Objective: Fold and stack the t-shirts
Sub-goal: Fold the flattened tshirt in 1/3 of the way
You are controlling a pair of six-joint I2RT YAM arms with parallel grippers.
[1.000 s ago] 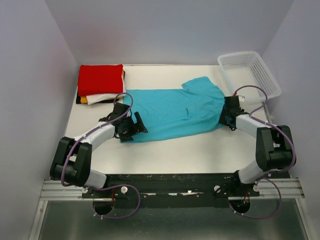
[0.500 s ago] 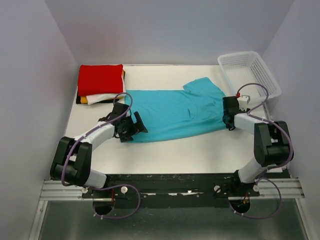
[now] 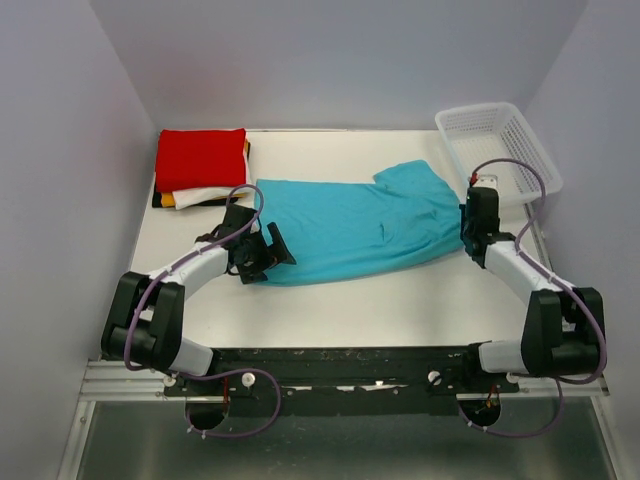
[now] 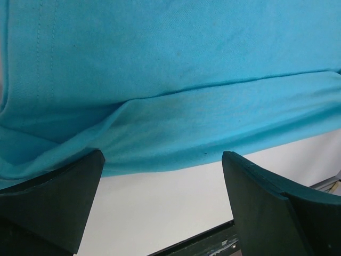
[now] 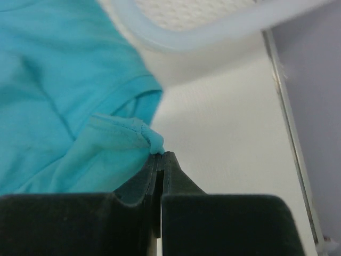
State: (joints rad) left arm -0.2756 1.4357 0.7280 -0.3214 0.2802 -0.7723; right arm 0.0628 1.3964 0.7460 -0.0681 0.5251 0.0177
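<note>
A turquoise t-shirt [image 3: 350, 225] lies spread across the middle of the table, its near edge doubled over [image 4: 170, 122]. My left gripper [image 3: 262, 250] is at its left end, open wide [image 4: 162, 157], with the shirt's near edge lying between the fingertips. At the shirt's right end, my right gripper [image 3: 467, 240] is shut [image 5: 161, 154], pinching a bunched corner of the turquoise t-shirt [image 5: 106, 144] at its very tips. A red folded t-shirt [image 3: 200, 158] tops a stack at the back left, with white, yellow-orange and black edges [image 3: 195, 198] showing beneath.
A white mesh basket [image 3: 497, 145] stands at the back right corner, its rim [image 5: 202, 32] close above my right gripper. The table's right edge [image 5: 287, 133] and the side wall run just beside that gripper. The black frame rail [image 3: 330, 360] borders the near edge.
My right gripper has shut on the shirt's right corner and its arm has swung outward to the right. The shirt has shifted slightly right. The left arm has stayed put.
</note>
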